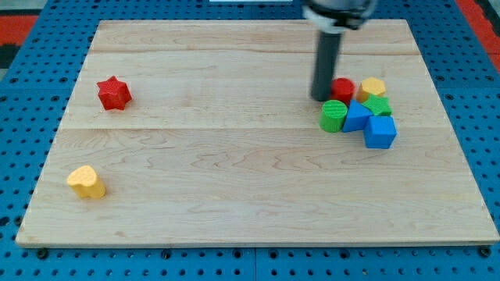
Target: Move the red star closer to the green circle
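Eight small blocks sit on a pale wooden board (234, 179) that fills most of the frame, its grain running across the view in long planks. The board rests on a blue pegboard (23, 94) dotted with holes, and a strip of red shows at the view's top corners.

The dark rod comes down from the view's top, and my tip (322, 98) meets the board just above the green circle (333, 115), close to its upper left edge; whether the two touch cannot be told. The tool is a plain rod with nothing that spreads or closes, and it grips nothing.

The green circle marks the left end of a tight cluster. Just to its right lies a blue block (356, 116), and lower right of that a blue cube (380, 131). Above and right of the circle, partly hidden behind the rod, is a red block (343, 88). Farther right of the circle sit a yellow block (373, 87) and, below it, a second green block (378, 105).

The red star (114, 93) lies far to the left of the green circle, well apart from my tip, almost level with it across the board. A yellow heart (86, 182) lies still farther from the circle, low and to the left.

No writing or label can be read.
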Controlling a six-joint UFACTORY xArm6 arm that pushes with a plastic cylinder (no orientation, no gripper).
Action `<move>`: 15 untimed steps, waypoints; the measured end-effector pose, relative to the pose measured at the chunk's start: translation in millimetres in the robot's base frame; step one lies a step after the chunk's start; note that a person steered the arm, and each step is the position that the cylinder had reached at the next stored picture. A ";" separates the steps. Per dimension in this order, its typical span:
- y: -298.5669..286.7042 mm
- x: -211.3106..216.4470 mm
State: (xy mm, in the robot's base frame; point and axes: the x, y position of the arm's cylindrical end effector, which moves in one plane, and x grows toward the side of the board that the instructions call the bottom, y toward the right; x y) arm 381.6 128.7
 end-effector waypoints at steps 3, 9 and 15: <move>-106.8 -80.0; -407.3 -13.3; -131.5 28.4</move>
State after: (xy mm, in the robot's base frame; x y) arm 409.9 -2.8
